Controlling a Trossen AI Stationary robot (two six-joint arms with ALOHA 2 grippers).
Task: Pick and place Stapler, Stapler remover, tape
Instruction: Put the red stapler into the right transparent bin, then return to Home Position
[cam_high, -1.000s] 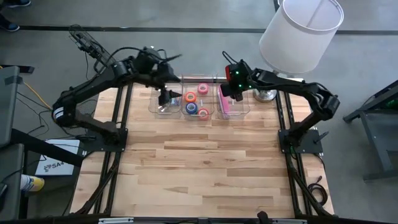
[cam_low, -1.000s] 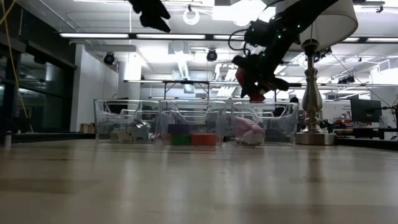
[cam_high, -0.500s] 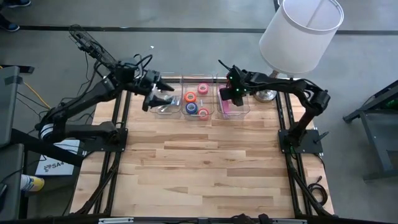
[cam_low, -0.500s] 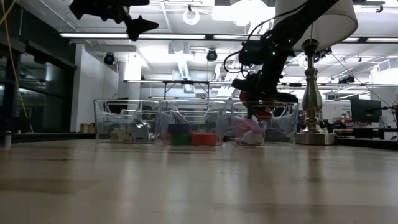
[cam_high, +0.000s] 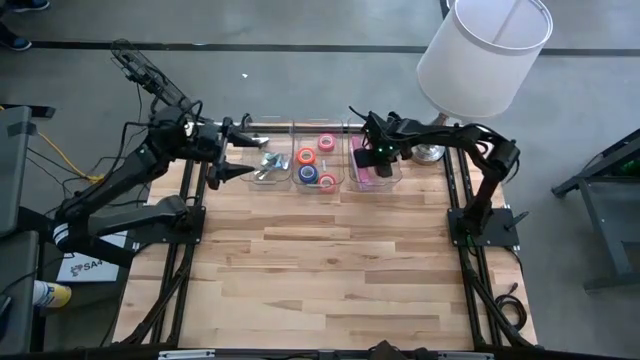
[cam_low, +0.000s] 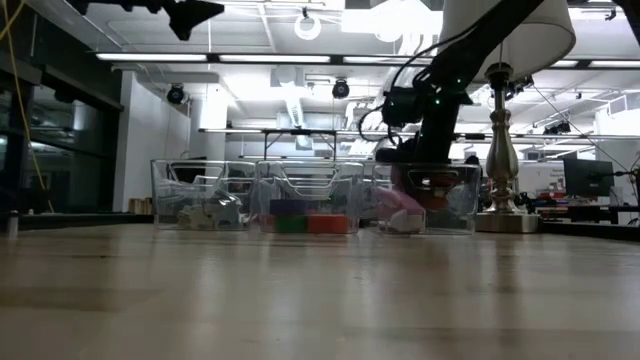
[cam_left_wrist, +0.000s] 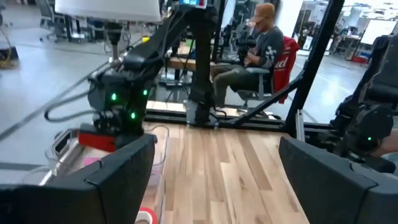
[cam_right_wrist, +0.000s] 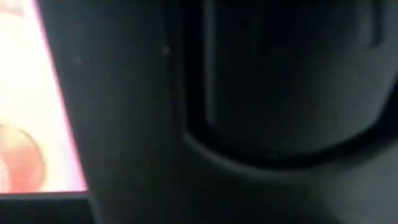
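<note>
The right claw (cam_high: 374, 163) was down in the right-hand bin (cam_high: 394, 180), clamped on a red stapler (cam_left_wrist: 98, 141) directly above the pink one; the left claw (cam_high: 228, 160), fingers apart, was farther off.

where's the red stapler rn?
High view: the red stapler is in the right gripper, lowered into the rightmost clear plastic bin, beside the silver lamp base.
</note>
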